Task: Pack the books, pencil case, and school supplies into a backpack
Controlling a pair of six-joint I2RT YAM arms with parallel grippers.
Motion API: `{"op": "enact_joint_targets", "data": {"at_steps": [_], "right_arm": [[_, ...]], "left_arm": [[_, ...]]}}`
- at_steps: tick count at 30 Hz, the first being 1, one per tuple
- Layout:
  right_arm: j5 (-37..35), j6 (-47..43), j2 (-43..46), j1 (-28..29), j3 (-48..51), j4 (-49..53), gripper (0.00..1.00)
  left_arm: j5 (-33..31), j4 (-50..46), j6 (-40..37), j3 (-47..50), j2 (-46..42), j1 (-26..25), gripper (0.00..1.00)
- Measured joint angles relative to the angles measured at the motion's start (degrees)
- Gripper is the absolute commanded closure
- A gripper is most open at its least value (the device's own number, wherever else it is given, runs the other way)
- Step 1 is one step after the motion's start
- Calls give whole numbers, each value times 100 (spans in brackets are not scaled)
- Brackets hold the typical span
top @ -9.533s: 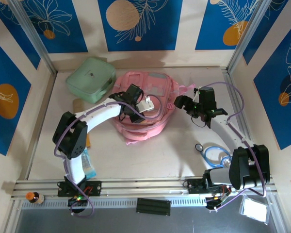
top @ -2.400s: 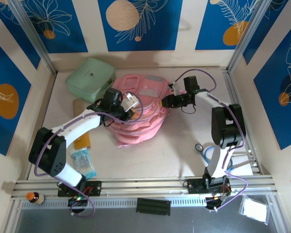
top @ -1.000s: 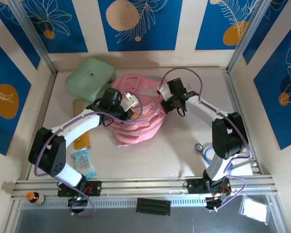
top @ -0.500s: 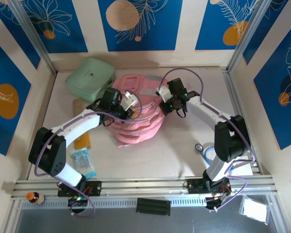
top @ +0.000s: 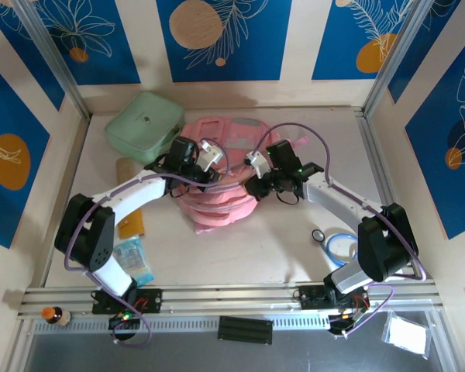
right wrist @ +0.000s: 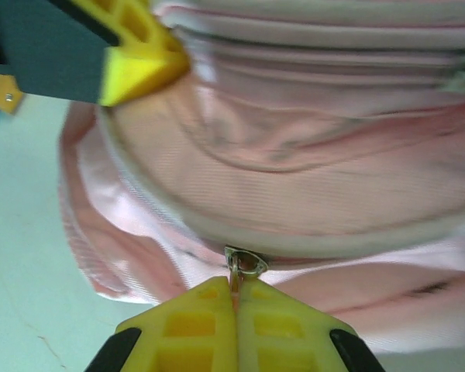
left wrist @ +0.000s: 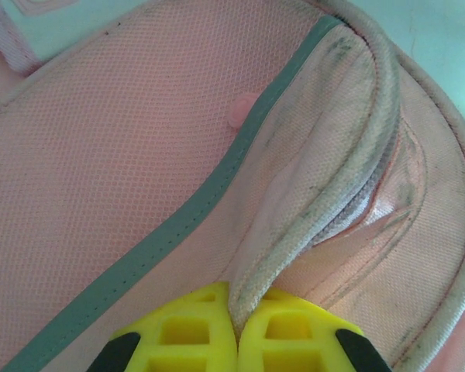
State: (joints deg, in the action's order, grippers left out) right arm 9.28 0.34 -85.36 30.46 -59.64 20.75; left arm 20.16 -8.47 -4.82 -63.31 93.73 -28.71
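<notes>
Large soft pink fabric backpack [top: 217,194] lies mid-tabletop [top: 279,248], far-left corner just beside mint-green square zip case [top: 143,128]. Left fingers [left wrist: 209,329] clenched on raised fold of piped pink edge on backpack's upper left. Right fingers [right wrist: 213,310] clenched on small metal zip pull [right wrist: 244,263] at backpack's right side, below bulging pocket. Both arms reach inward over backpack, the two sets of fingers near each other, apart.

Both arms reach forward and bend inward, wrists near each other. Left gripper [left wrist: 234,314] pinched tight on a backpack [top: 217,203] seam fold. Right gripper [right wrist: 234,293] clamped on zipper pull [right wrist: 245,263].
</notes>
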Motion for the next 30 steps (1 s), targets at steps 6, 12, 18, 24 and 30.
{"op": "enact_joint_targets", "data": {"at_steps": [6,12,18,24,30], "right_arm": [[15,455,96,175,343,-540,93],[83,1364,841,-295,789,-841,47],[264,2981,1200,-951,866,-1108,37],[581,4990,629,-1204,789,-1093,36],[1078,6266,-184,-1252,599,-1392,36]], "left_arm": [[136,232,223,-15,109,-2,94],[177,363,240,-13,111,-2,94],[188,422,238,17,105,-2,93],[151,463,195,46,96,-50,93],[57,461,133,52,85,-111,93]]}}
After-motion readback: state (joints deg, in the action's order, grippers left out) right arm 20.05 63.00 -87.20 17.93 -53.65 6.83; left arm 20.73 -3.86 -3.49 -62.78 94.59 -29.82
